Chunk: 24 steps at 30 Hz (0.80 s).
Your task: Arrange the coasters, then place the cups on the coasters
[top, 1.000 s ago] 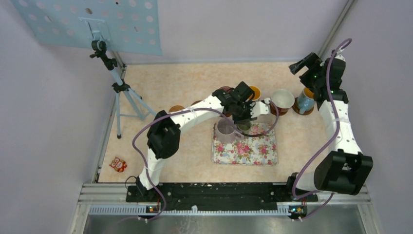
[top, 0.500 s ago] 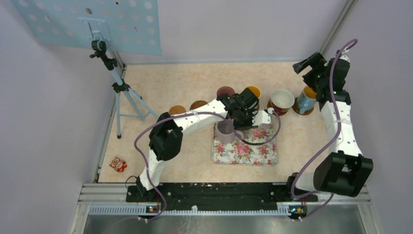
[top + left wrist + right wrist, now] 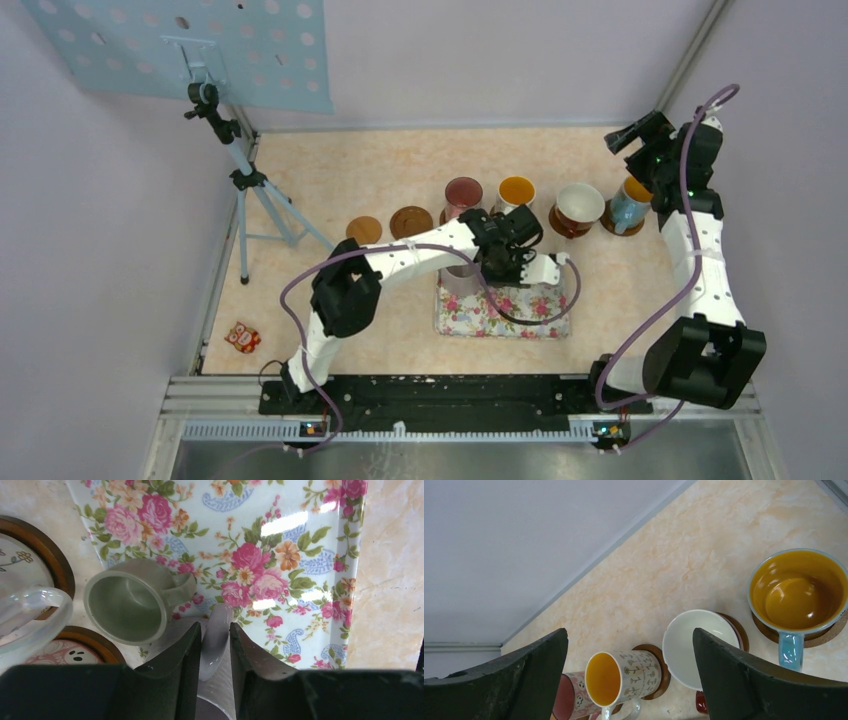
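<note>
My left gripper (image 3: 508, 252) (image 3: 216, 630) hangs over the floral tray (image 3: 545, 325) (image 3: 300, 555), part open around the handle of the pale lavender cup (image 3: 457, 277) (image 3: 218, 645). Whether that cup rests on the tray I cannot tell. The small grey-green cup (image 3: 125, 602) stands just behind the fingers. Two bare coasters (image 3: 364, 229) (image 3: 411, 221) lie at the left of the row. On coasters stand the pink cup (image 3: 463, 193), the white orange-lined cup (image 3: 516, 190) (image 3: 616, 677), the wide white cup (image 3: 580, 205) (image 3: 696, 645) and the light blue cup (image 3: 628, 207) (image 3: 799, 590). My right gripper (image 3: 635, 135) (image 3: 629, 635) is open, high above the row's right end.
A tripod (image 3: 245, 180) stands at the back left, under a blue perforated board (image 3: 180, 45). A small red and white toy (image 3: 242, 337) lies near the left front edge. Walls close in the table at the back and on the right.
The left wrist has swung nearer and rightward over the tray, uncovering the pink and orange-lined cups. The right arm has drawn slightly right.
</note>
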Motion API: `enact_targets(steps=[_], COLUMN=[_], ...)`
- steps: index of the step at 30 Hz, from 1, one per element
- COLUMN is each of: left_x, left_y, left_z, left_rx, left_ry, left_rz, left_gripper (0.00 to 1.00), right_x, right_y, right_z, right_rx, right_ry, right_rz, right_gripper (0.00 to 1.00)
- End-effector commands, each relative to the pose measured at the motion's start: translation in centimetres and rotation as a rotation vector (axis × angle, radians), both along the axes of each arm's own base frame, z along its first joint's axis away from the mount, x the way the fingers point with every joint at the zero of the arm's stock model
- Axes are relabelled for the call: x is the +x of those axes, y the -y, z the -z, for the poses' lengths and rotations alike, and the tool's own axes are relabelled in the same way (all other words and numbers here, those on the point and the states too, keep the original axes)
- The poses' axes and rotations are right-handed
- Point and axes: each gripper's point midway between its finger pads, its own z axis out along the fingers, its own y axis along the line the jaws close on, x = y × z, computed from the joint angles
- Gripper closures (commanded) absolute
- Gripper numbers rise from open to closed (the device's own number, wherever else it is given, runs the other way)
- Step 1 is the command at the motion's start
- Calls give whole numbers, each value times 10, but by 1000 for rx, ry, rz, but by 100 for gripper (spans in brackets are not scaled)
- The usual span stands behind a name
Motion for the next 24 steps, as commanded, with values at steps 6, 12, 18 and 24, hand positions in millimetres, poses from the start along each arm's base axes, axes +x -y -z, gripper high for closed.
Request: enact_targets(steps=[6, 12, 18, 24], left_x=[-20, -39, -46, -47], left_y=[-31, -45, -67, -89], left_z=[-7, -2, 3, 6], left_rx=[97, 155, 219, 276], left_ry=[-38, -116, -106, -74], left_rz=[38, 88, 90, 93], left_gripper=[68, 69, 65, 61], right_x=[-7, -8, -7, -3], right_y=[2, 2, 0, -2], right_z=[-19, -17, -12, -9], right_rx=[4, 1, 14, 36], right_ry=[62, 58, 51, 48], right_rz=[11, 12, 3, -3], right_gripper=[8, 9, 9, 10])
